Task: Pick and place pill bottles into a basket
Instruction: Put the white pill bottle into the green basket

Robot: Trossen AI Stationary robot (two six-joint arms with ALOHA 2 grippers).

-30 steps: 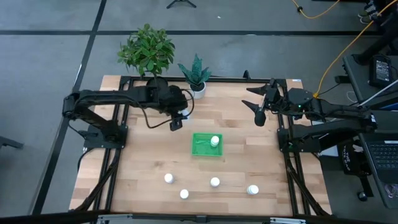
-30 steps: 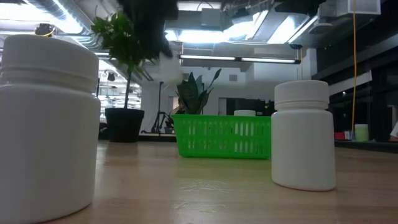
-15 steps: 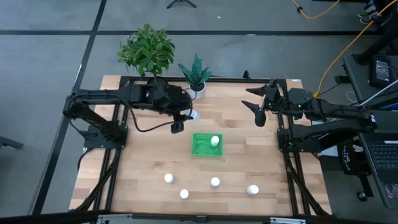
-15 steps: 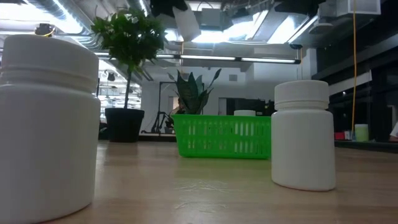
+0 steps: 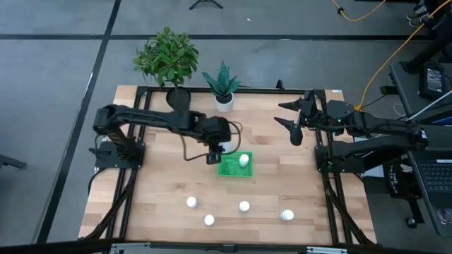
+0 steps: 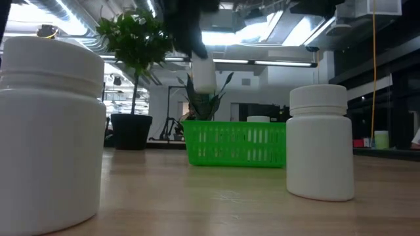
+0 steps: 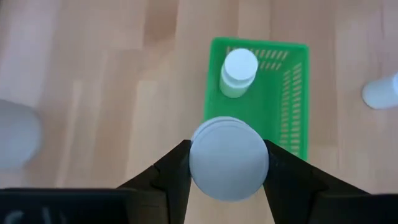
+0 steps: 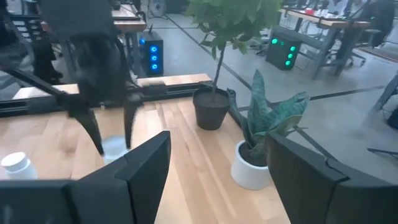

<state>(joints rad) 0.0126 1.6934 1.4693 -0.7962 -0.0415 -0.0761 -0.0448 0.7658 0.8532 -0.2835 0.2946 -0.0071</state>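
Observation:
My left gripper (image 5: 223, 149) is shut on a white pill bottle (image 7: 229, 158), held in the air over the far left edge of the green basket (image 5: 229, 169). The low view shows this bottle (image 6: 204, 74) above the basket (image 6: 236, 143). One bottle (image 5: 244, 160) stands upright in the basket. Several more bottles stand on the table nearer the front: (image 5: 191, 202), (image 5: 209, 220), (image 5: 244, 207), (image 5: 287, 215). My right gripper (image 5: 293, 128) is open and empty, in the air at the table's far right. My left gripper pinches the bottle between its two fingers (image 7: 176, 169), one on each side of its round body (image 7: 194, 163). The fingers point down from above. The bottle hangs below them, roughly upright, clear of the basket and the table.
A leafy plant in a black pot (image 5: 168, 60) and a spiky plant in a white pot (image 5: 222, 88) stand at the table's far edge. In the low view two bottles (image 6: 49, 131) (image 6: 319, 141) stand close to the camera. Bare wood lies to the basket's left and right.
My left gripper has carried the bottle from the far left part of the table toward the right and near edges and downward. It is now over the basket's far left edge. It has stayed shut on the bottle.

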